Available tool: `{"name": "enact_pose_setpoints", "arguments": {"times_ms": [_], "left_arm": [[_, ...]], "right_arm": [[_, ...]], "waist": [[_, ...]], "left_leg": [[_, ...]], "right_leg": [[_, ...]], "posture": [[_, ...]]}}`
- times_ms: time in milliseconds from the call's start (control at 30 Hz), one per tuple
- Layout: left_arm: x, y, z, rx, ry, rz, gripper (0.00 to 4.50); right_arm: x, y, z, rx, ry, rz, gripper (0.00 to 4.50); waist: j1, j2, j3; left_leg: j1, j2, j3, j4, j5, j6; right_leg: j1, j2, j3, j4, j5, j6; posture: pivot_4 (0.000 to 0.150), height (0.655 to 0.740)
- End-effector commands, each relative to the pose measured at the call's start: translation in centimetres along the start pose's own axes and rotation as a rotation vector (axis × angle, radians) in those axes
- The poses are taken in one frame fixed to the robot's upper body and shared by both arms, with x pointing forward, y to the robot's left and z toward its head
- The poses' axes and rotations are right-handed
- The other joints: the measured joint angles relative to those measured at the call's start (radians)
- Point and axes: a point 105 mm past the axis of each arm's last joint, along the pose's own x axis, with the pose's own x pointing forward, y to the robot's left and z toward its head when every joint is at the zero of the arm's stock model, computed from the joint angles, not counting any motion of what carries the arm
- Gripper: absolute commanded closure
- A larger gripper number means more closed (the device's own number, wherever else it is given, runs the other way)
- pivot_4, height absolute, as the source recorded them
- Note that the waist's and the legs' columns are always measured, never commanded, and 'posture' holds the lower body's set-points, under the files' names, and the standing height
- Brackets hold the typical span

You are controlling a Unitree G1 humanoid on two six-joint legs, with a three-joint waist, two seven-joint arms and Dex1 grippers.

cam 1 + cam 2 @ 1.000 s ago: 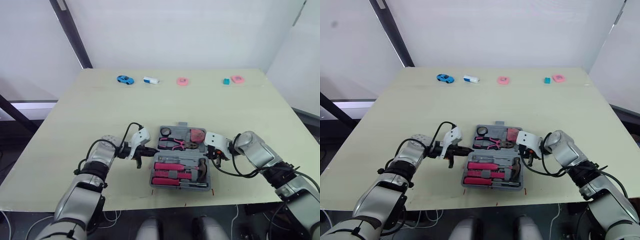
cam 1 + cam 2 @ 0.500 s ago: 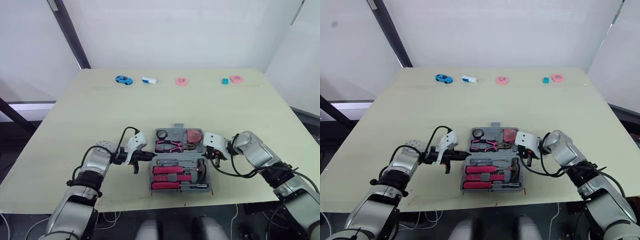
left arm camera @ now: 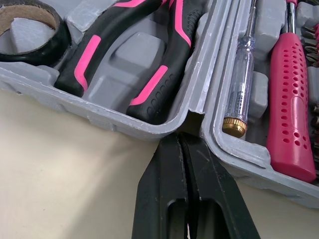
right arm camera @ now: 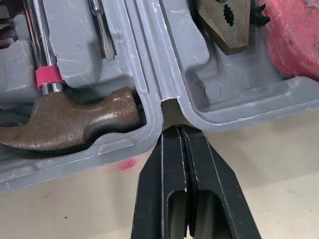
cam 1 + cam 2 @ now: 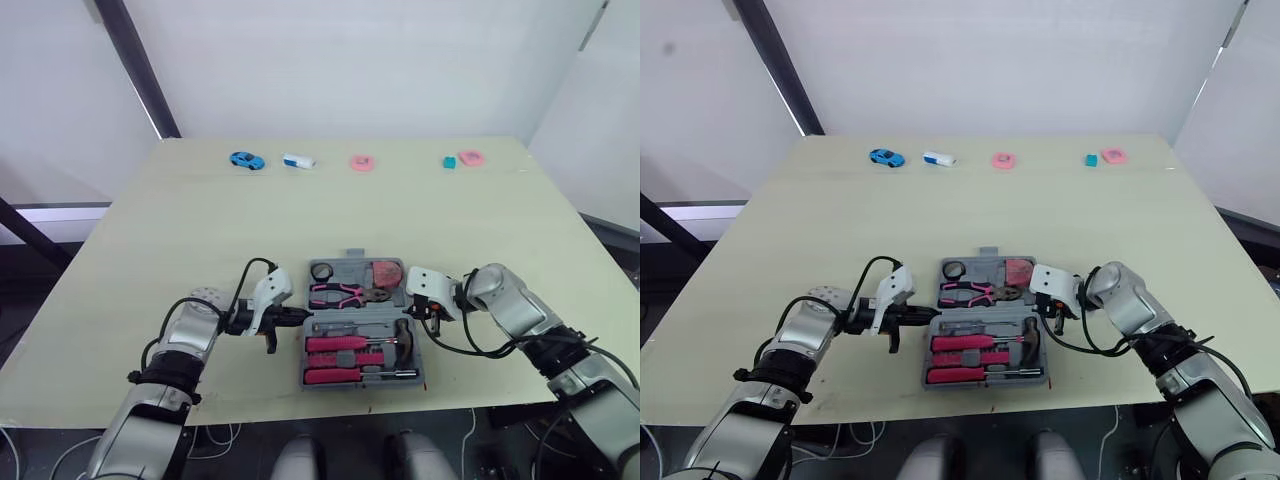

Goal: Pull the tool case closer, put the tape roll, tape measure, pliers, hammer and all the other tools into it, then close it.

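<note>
**Helper:** Where was the tool case point(image 3: 114, 74)?

**Me:** It lay open and flat near the front edge of the table point(image 5: 200, 230), right between my 2 arms.

**Helper:** What did the close cameras give you?

**Me:** The left wrist view showed the tape roll point(image 3: 57, 37), the pliers point(image 3: 149, 87) and a clear screwdriver point(image 3: 241, 74) in their slots. The right wrist view showed the hammer point(image 4: 75, 122) and the red tape measure point(image 4: 294, 35). From the head I saw a blue toy car point(image 5: 243, 160) at the far edge.

**Helper:** And the arms?

**Me:** Both lay low over the table, elbows bent, pointing in at each other. The left gripper point(image 3: 180, 142) had its 2 fingers pressed together, tips at the notch where the 2 halves of the case join. The right gripper point(image 4: 178, 132) was pressed together too, at the same notch on the other side.
</note>
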Motion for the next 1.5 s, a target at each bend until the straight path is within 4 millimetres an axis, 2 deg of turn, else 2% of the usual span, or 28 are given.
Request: {"name": "enact_pose_setpoints", "arguments": {"times_ms": [33,600,1200,1500], "left_arm": [[1.1,-1.0,0.4,0.018,-0.019,-0.055,4.42],[1.0,-2.0,-0.2,0.014,-0.011,-0.082,4.42],[1.0,-3.9,-0.5,-0.006,-0.011,-0.103,4.42],[0.8,-4.0,-0.9,-0.017,-0.004,-0.091,4.42]], "right_arm": [[-0.4,0.3,1.4,-0.039,-0.053,0.011,4.49],[-0.4,1.5,1.1,-0.023,-0.057,0.035,4.49],[-0.9,3.0,0.3,0.003,-0.049,0.057,4.49],[-1.0,3.6,0.3,0.014,-0.052,0.066,4.49]], "waist": [[0.001,0.000,0.000],[0.005,0.000,0.000],[0.018,0.000,0.000],[0.018,0.000,0.000]], "left_leg": [[0.000,0.000,0.000,0.000,0.000,0.000],[0.000,0.000,0.000,0.000,0.000,0.000],[0.001,0.000,0.000,0.000,0.000,0.000],[0.001,0.000,0.000,0.002,0.000,0.000]], "right_leg": [[0.000,0.000,0.000,0.000,0.000,0.000],[0.000,0.000,0.000,0.000,0.000,0.000],[0.001,0.000,0.000,0.000,0.000,0.000],[0.001,0.000,0.000,0.001,0.000,0.000]], "posture": [[0.150,0.7400],[0.150,0.7400],[0.150,0.7400],[0.150,0.7400]]}}
